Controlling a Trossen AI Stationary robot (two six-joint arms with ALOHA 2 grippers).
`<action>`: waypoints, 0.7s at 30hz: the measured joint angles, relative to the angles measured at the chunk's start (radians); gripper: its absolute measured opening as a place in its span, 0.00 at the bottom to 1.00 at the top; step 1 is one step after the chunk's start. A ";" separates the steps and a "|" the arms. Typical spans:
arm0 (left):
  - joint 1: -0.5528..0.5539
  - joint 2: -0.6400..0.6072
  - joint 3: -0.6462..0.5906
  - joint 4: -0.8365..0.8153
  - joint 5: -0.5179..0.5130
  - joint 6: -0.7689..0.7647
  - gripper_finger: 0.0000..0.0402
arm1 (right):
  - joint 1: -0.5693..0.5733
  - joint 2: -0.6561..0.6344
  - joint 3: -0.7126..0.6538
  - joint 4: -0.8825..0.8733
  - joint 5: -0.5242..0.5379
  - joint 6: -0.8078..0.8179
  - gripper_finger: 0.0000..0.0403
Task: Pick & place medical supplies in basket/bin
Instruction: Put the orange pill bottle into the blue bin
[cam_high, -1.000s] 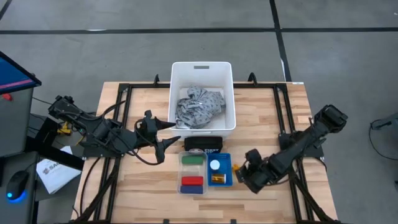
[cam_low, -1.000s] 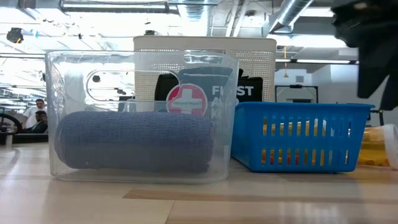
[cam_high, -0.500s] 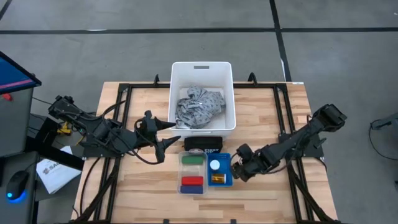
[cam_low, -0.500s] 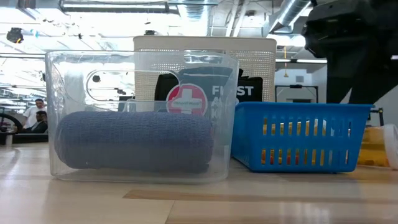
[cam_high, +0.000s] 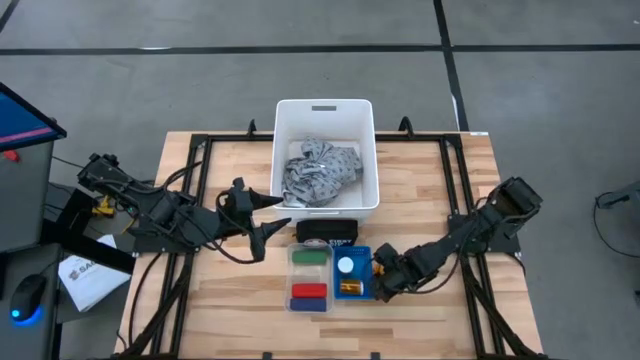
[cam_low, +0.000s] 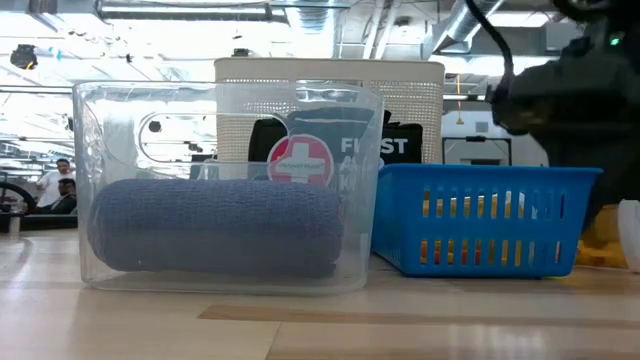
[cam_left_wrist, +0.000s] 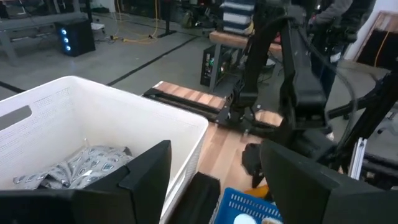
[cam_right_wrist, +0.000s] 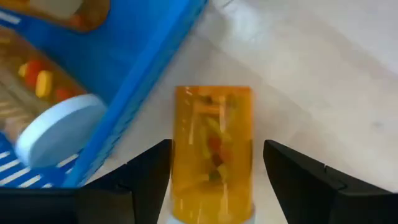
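The white tub (cam_high: 325, 112) stands at the table's far middle with the grey patterned cloth (cam_high: 318, 172) lying in it. A clear box (cam_high: 309, 278) holds the green, red and blue cylinders. Beside it, a blue basket (cam_high: 353, 275) holds the white jar (cam_high: 345, 265) and an orange bottle (cam_high: 350, 289). Another orange pill bottle (cam_right_wrist: 213, 124) lies on its side on the table by the basket's right wall. My right gripper (cam_right_wrist: 216, 149) is open and low over this bottle, one finger on each side with gaps showing. My left gripper (cam_high: 278, 212) waits open by the tub's near-left corner.
A black first-aid pouch (cam_high: 326, 232) lies between the tub and the two small containers. The blue basket's wall (cam_right_wrist: 137, 81) runs close beside my right gripper's finger (cam_right_wrist: 146, 180). Bare wood (cam_high: 440, 180) lies right of the tub. A black frame (cam_high: 190, 200) edges the table.
My right gripper has come down low over the orange bottle beside the blue basket. The bottle has stayed where it was.
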 joint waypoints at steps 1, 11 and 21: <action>0.000 0.000 0.000 0.007 0.000 -0.006 0.59 | -0.001 0.000 0.000 -0.008 0.005 0.001 0.62; 0.000 0.000 0.000 0.015 0.003 -0.023 0.59 | -0.052 0.013 -0.009 -0.019 0.014 -0.036 0.62; -0.003 0.000 0.000 0.024 0.032 -0.038 0.54 | -0.081 0.013 -0.025 -0.041 0.032 -0.023 0.61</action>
